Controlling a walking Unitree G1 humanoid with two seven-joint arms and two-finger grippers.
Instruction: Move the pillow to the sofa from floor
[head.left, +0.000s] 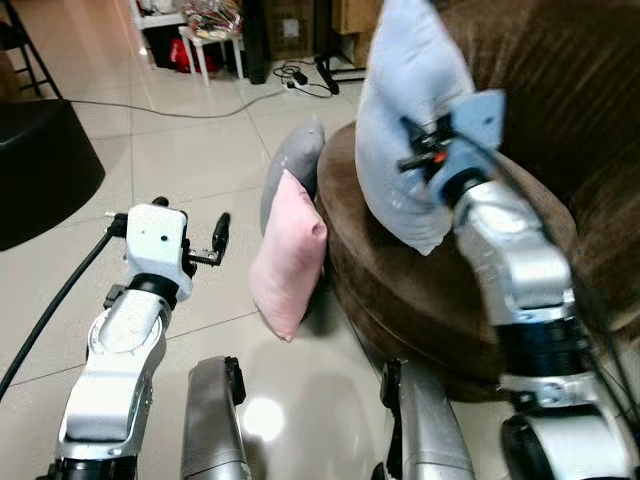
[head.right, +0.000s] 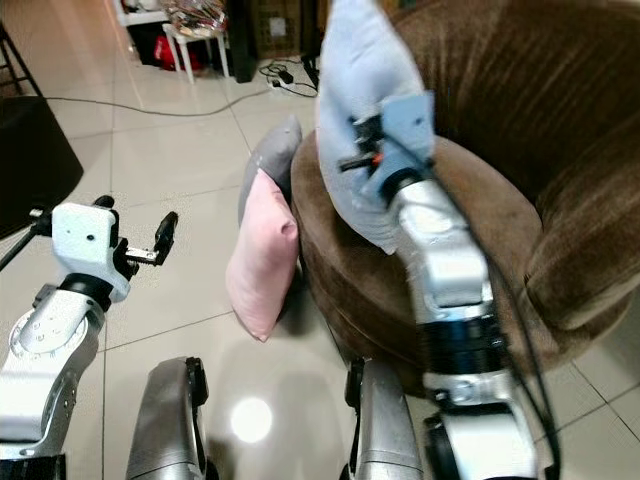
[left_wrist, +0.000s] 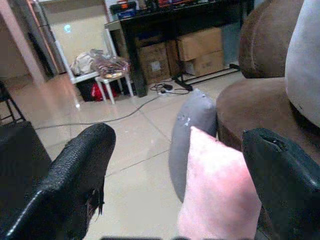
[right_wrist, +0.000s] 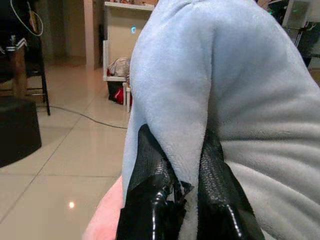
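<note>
blue pillow (head.left: 405, 120) pinched in your right gripper (right_wrist: 185, 175) above the sofa (head.left: 420, 280); wrist view shows fingers (right_wrist: 150, 165) biting the fabric. two more pillows, pink (head.left: 288, 252) and grey (head.left: 290, 165), on the floor; left gripper (left_wrist: 180, 170) wide.

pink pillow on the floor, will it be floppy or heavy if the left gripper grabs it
Probably soft and light: the pink pillow looks plump and leans on the sofa. Likely it sags from a pinch, as the blue pillow bunches between the right gripper fingers. The fabric looks fuzzy, so hardly slippery.

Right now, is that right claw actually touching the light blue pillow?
Touching. In the right wrist view, the right gripper pinches a fold of the light blue pillow between both black fingers.
</note>
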